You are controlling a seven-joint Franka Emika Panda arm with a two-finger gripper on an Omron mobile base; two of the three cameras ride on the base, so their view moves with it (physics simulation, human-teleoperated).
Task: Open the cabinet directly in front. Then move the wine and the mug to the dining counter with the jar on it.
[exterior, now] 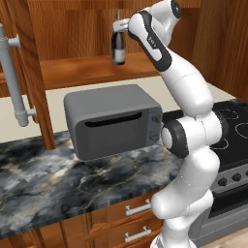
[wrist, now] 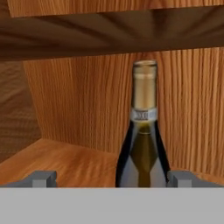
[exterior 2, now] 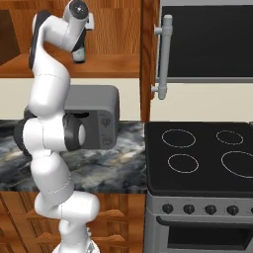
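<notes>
White rounded arm (exterior: 191, 97), dark joint bands.

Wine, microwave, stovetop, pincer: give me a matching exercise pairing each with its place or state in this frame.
Things:
1. wine
2. microwave
3. stovetop
4. pincer

Places or states:
A. on the marble worktop, door shut
B. open, tips either side of the bottle
C. upright on the cabinet shelf
D. black, with ring burner marks, right of the worktop

Pairs: 1-C, 2-A, 3-D, 4-B
</notes>
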